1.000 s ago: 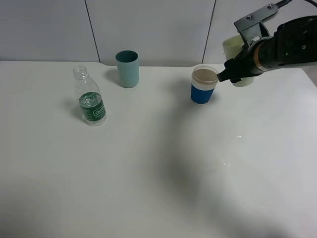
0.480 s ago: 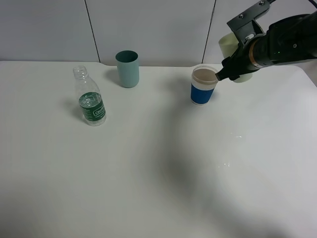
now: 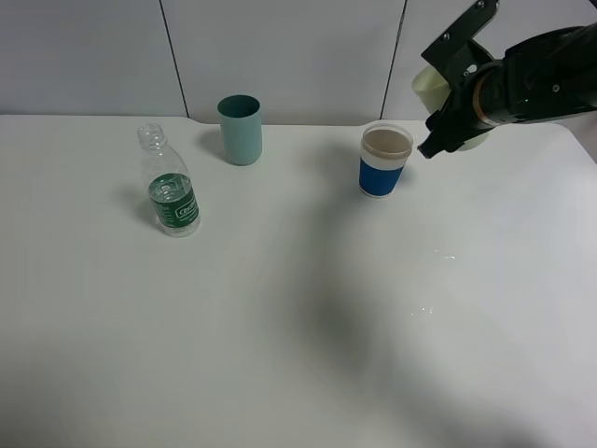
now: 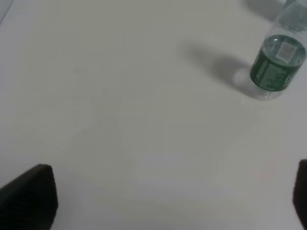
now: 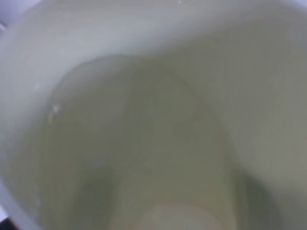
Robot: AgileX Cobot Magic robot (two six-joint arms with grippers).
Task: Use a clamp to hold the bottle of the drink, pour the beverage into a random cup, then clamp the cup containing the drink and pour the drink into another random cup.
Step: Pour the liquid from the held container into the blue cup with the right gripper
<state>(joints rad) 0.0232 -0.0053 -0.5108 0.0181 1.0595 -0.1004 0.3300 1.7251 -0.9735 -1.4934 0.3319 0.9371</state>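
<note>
A clear bottle [image 3: 169, 189] with a green label and no cap stands at the left; it also shows in the left wrist view [image 4: 277, 62]. A teal cup [image 3: 241, 129] stands behind it. A blue paper cup [image 3: 384, 161] stands right of centre. My right gripper [image 3: 455, 119] is shut on a pale yellow-green cup [image 3: 430, 82] and holds it tilted above the table, just right of the blue cup. The right wrist view is filled by that cup's inside [image 5: 153, 120]. My left gripper [image 4: 165, 201] is open and empty, high over bare table away from the bottle.
The white table [image 3: 280, 308] meets a grey panelled wall at the back. A few water drops [image 3: 448, 257] lie on the table in front of the blue cup.
My right arm has turned the pale cup. Its dark fingertip has drawn back to the right from the blue cup's rim. Nothing else moved.
</note>
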